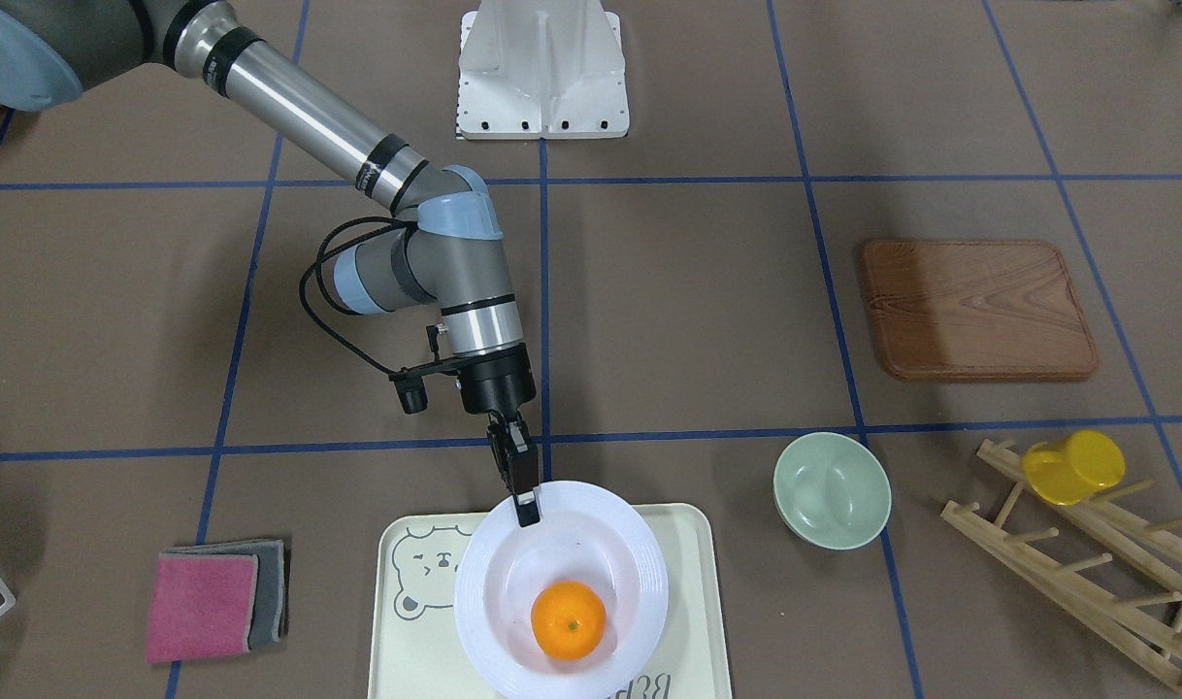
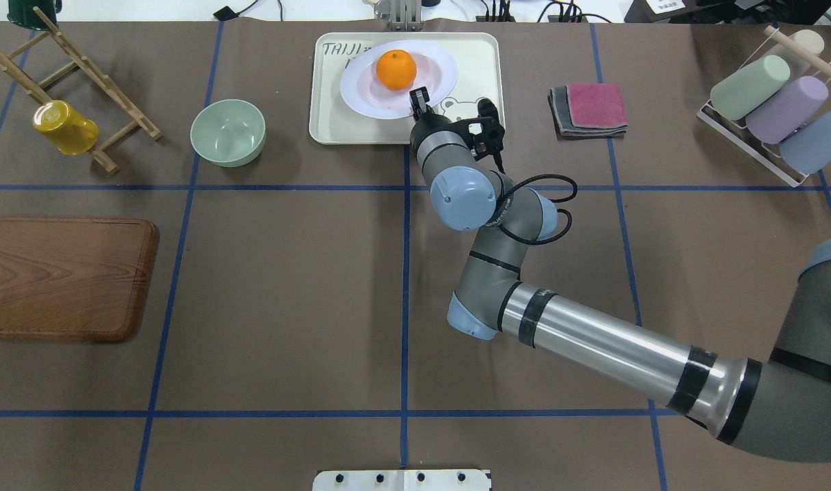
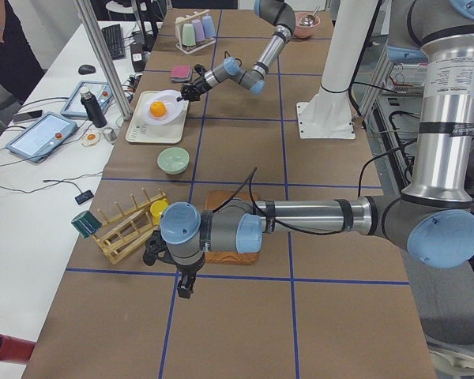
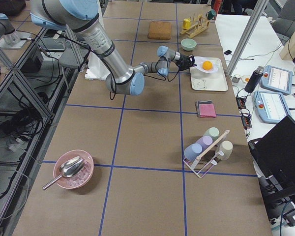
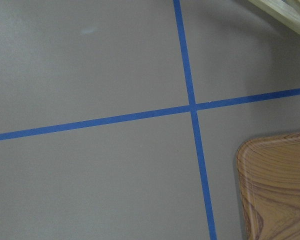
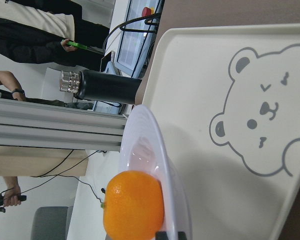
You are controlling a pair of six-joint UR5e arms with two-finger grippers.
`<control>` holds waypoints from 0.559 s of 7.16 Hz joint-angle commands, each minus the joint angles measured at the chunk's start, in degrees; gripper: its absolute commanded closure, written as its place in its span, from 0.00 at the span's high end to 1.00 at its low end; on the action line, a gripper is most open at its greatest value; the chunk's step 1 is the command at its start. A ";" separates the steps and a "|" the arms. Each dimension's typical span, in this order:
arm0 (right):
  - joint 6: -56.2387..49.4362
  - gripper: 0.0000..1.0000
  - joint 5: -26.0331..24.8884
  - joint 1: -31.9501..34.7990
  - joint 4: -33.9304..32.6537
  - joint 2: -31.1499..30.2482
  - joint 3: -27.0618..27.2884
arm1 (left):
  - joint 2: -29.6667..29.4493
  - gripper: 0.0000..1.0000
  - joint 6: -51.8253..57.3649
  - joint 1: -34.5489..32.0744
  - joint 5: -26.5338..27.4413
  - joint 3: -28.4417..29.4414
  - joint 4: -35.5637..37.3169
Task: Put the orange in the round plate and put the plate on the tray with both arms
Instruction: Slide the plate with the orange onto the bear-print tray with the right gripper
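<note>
The orange (image 1: pixel 569 619) lies in the sunken centre of the white round plate (image 1: pixel 640 553). My right gripper (image 1: pixel 526 510) is shut on the plate's rim on the side nearest the robot. The plate hangs over the cream bear tray (image 1: pixel 688 602), tilted, and casts a shadow on it in the right wrist view, where the orange (image 6: pixel 134 205), the plate (image 6: pixel 150 135) and the tray (image 6: pixel 200 100) all show. Whether the plate's far edge touches the tray is unclear. My left gripper (image 3: pixel 186 286) hangs low over bare table near the wooden board; I cannot tell whether it is open or shut.
A pale green bowl (image 1: pixel 832 488) sits beside the tray, and a brown wooden board (image 1: pixel 974 309) lies nearer the robot. A yellow cup (image 1: pixel 1073 466) rests on a wooden rack (image 1: pixel 1086 563). Pink and grey cloths (image 1: pixel 213 602) lie on the tray's other side. Pastel cups in a rack (image 2: pixel 777 109) stand far right.
</note>
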 commanded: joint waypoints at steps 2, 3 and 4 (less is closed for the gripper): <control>0.23 0.21 0.30 0.38 -0.35 1.90 -4.69 | -0.09 0.99 -0.48 0.00 0.00 -0.39 -0.02; -2.56 0.99 0.21 0.56 -0.44 1.82 -3.56 | -0.18 0.99 -0.57 0.00 0.00 -0.39 -0.02; -9.12 1.00 1.78 0.56 -0.53 -1.32 1.68 | -0.26 0.99 -0.57 0.00 0.00 -0.39 -0.02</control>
